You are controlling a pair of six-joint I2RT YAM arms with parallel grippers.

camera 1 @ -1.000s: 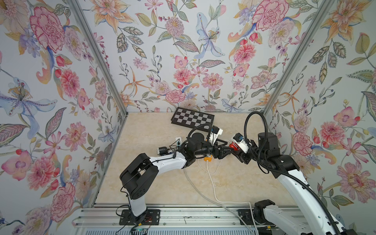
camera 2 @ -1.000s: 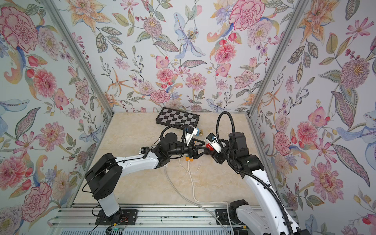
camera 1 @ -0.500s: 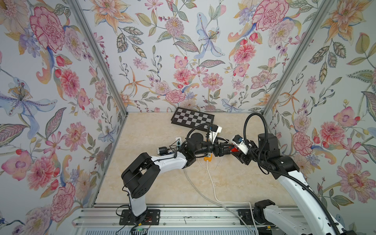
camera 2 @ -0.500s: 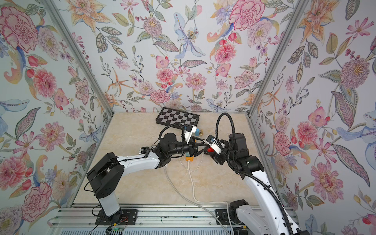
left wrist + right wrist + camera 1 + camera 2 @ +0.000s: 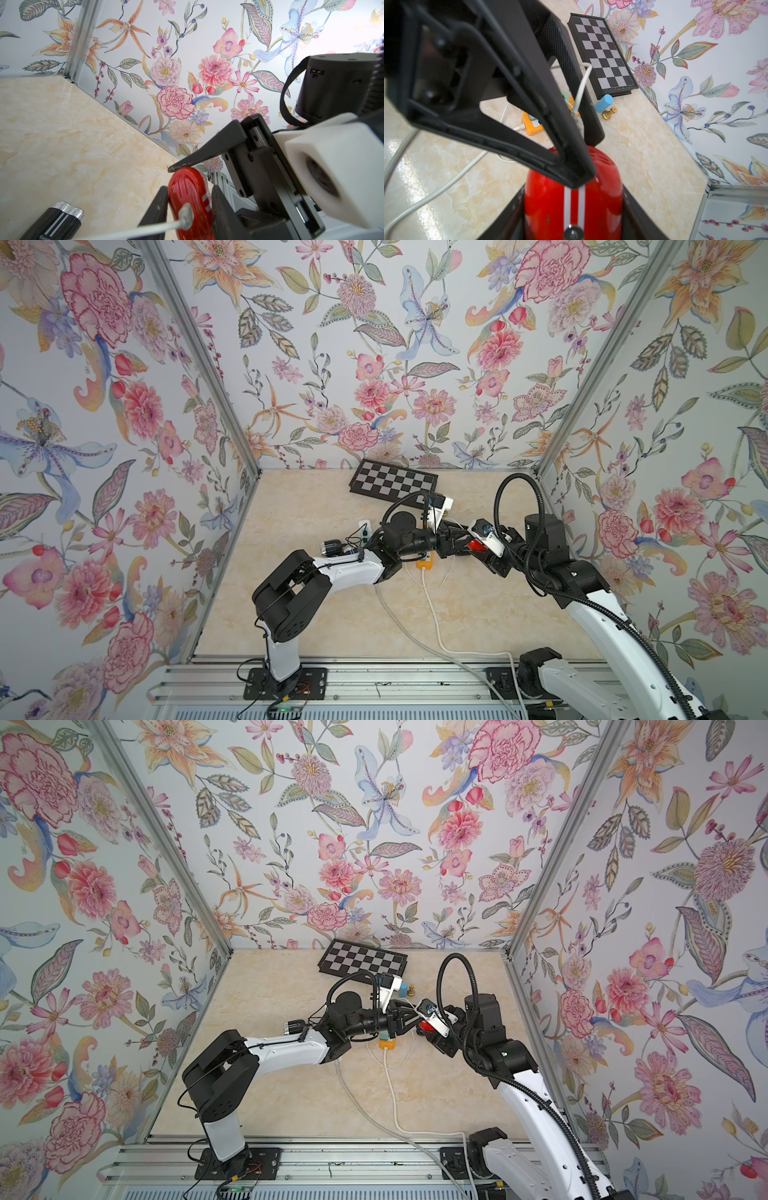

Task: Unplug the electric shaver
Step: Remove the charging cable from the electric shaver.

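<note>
The right tool (image 5: 573, 199) holds the red shaver (image 5: 546, 187). The left tool (image 5: 189, 189) sits around its plug (image 5: 185, 216); squeezing it? I cannot tell.

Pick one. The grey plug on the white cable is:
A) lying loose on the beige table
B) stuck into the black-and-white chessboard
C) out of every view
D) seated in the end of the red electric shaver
D: in the left wrist view the grey plug on the white cable sits in the end of the red electric shaver, not pulled out.
</note>
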